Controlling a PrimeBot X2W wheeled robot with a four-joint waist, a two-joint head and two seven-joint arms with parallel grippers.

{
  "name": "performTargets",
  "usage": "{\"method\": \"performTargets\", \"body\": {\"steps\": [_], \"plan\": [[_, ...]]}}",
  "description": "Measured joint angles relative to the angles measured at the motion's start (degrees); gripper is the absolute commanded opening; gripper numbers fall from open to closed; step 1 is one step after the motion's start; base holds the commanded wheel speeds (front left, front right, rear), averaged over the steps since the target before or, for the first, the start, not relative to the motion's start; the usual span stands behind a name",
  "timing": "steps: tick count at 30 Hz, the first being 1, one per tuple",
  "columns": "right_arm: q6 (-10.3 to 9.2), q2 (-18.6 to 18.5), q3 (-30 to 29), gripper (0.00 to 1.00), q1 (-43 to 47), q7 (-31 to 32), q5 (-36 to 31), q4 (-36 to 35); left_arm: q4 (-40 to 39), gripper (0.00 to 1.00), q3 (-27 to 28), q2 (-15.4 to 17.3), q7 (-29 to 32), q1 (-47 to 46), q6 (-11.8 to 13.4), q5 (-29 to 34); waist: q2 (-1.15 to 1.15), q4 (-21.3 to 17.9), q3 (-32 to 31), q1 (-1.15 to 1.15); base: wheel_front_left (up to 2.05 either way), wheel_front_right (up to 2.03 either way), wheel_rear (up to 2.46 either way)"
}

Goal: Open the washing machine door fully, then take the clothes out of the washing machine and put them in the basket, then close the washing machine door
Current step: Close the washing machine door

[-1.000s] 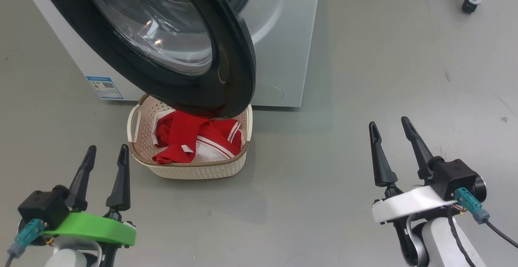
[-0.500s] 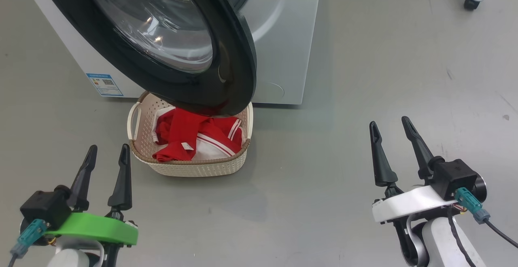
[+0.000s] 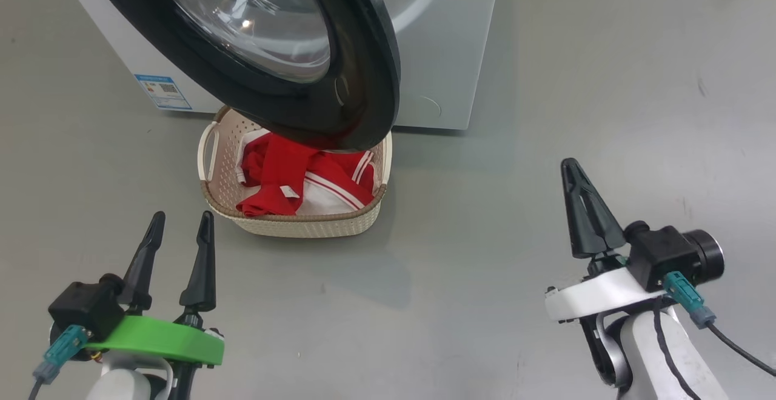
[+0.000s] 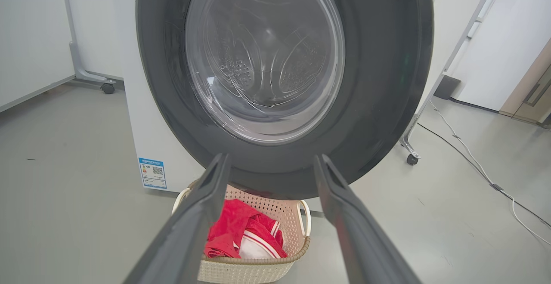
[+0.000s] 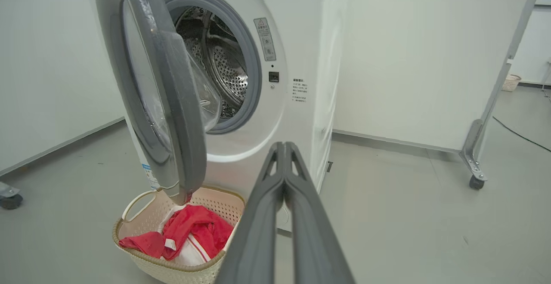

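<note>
The washing machine door [image 3: 364,85], black-rimmed with a clear glass bowl, stands swung open over the basket. The white washing machine [image 3: 448,54] shows its steel drum [image 5: 224,69] in the right wrist view. The red-and-white clothes [image 3: 291,176] lie in the cream basket [image 3: 303,225] on the floor below the door. My left gripper [image 3: 183,215] is open and empty, near the basket's front left corner. In its wrist view the left gripper [image 4: 271,158] faces the door [image 4: 379,81]. My right gripper [image 3: 570,166] is shut on nothing, well right of the basket. The right gripper [image 5: 284,145] points at the machine's front.
A blue sticker [image 3: 163,92] marks the machine's lower left. A metal frame leg on a caster [image 5: 473,180] stands to the right, and a cable [image 4: 473,163] runs over the grey floor. Another small basket [image 5: 510,82] sits far back by the wall.
My right gripper has shut its fingers and its wrist has turned slightly. The head camera has shifted, so the whole scene sits differently in view. The door, basket and clothes have not moved.
</note>
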Motion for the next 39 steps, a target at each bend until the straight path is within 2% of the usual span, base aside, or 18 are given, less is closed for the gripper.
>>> {"method": "performTargets", "body": {"steps": [9,17,30,39], "plan": [[2.33,-2.5,8.9,0.00,-8.4,0.1,-5.7,-0.2,-0.7,1.00,-2.9,-1.9,0.0,-2.9,0.0,0.0,0.00,3.3,4.4,0.00,0.00,0.00,0.00],[2.83,-3.0,13.9,0.00,-17.6,2.1,-7.8,1.9,-0.8,1.00,-5.8,-3.0,0.0,-5.7,0.0,-0.6,0.00,7.1,8.8,0.00,0.00,0.00,0.00],[2.85,-5.1,14.3,0.00,-26.9,3.8,-7.5,7.4,-0.8,1.00,-6.3,-3.9,0.0,-10.4,0.0,-2.0,0.00,13.3,15.2,0.00,0.00,0.00,0.00],[2.87,-6.3,12.6,0.00,-32.1,3.8,-6.8,10.0,-0.5,1.00,-6.2,-4.1,0.0,-11.3,0.0,-2.2,0.00,15.4,18.6,0.00,0.00,0.00,0.00]]}}
